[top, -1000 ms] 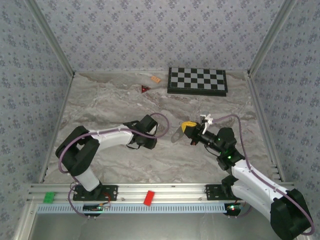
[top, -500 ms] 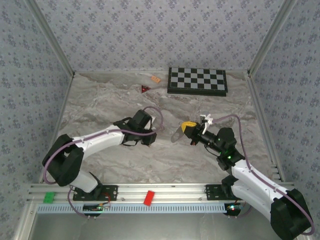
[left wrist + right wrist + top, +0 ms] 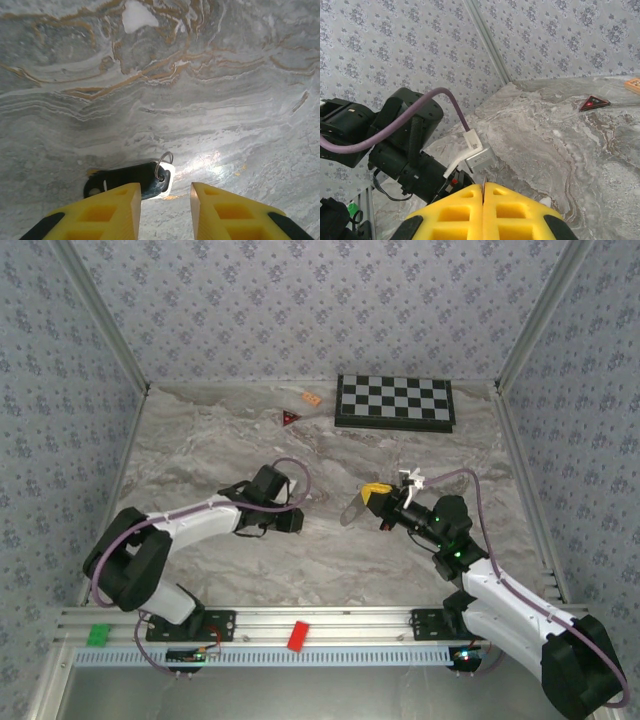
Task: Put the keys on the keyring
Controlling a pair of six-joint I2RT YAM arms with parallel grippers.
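Observation:
The keys (image 3: 131,178), a stubby black piece with a small wire loop at one end, lie flat on the marble. My left gripper (image 3: 165,202) hovers open just over them, the black piece half behind the left finger (image 3: 107,210). From above, the left gripper (image 3: 292,521) sits left of centre. My right gripper (image 3: 374,493) is shut on the keyring (image 3: 352,508), a pale silvery piece that sticks out towards the left arm. In the right wrist view only a thin metal edge of the keyring (image 3: 484,181) shows between the closed right gripper (image 3: 484,195).
A checkerboard (image 3: 394,401) lies at the back right. A small red triangle (image 3: 290,418) and an orange chip (image 3: 311,398) lie to its left. The left arm's wrist and purple cable (image 3: 405,145) loom close in front of the right gripper. Patterned walls enclose the table.
The left arm has shifted slightly left, away from the right gripper, and risen a little over the table. The right arm and the keyring have stayed put.

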